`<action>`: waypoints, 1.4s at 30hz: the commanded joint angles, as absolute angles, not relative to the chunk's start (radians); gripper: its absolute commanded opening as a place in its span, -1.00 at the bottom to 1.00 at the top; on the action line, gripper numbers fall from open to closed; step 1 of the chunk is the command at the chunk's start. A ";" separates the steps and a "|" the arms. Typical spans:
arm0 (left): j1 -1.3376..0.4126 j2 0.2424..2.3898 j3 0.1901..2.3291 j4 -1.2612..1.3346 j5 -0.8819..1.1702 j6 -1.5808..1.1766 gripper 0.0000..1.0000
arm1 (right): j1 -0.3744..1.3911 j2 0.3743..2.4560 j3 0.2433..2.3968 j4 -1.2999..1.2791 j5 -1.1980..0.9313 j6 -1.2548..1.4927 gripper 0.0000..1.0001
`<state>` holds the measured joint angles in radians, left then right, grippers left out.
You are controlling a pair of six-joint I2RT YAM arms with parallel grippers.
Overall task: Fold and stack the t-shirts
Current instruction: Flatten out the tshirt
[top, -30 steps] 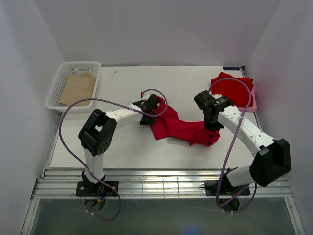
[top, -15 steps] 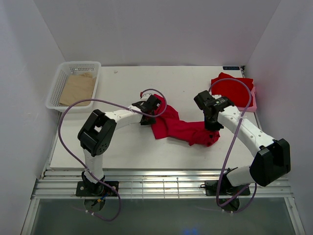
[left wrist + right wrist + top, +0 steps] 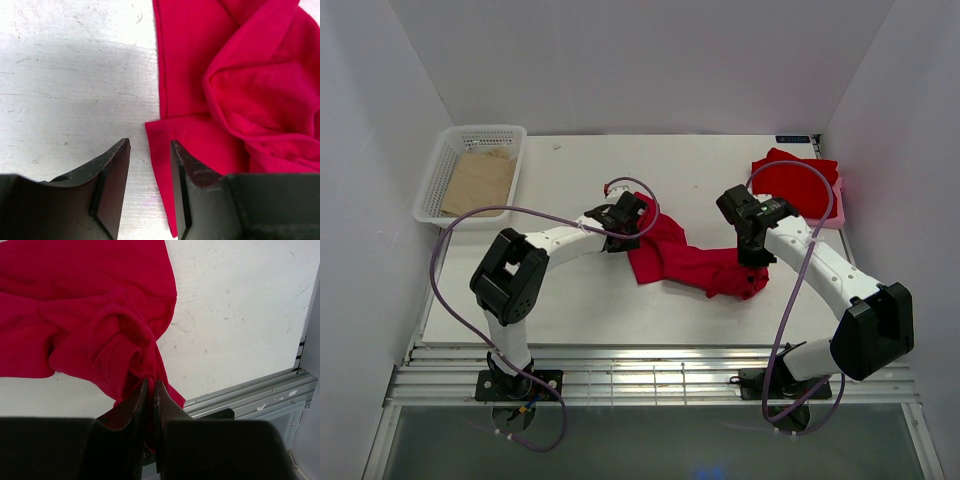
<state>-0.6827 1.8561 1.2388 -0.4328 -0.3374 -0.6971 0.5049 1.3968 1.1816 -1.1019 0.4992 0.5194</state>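
While my right gripper (image 3: 150,386) pinches a fold of the crumpled red t-shirt (image 3: 90,305), I see my left gripper (image 3: 150,145) half open, empty, at the cloth's edge.

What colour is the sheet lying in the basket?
Tan brown, plain. The sheet lies in the white mesh basket; only the top external view shows it.

Left arm (image 3: 555,240), right arm (image 3: 820,262): white links, black joints, purple cables (image 3: 505,208); black wedge-shaped claw fingers (image 3: 112,185).
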 commanded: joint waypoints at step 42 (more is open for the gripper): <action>-0.545 1.969 1.873 -0.698 -0.459 -0.537 -1.00 | 0.414 1.828 1.788 -1.101 0.552 0.303 -0.85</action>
<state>-0.6025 1.9591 1.7306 -0.6392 -0.3927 -0.5751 0.4557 1.7416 1.5909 -1.1023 0.5056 0.3996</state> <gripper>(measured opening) 0.010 0.108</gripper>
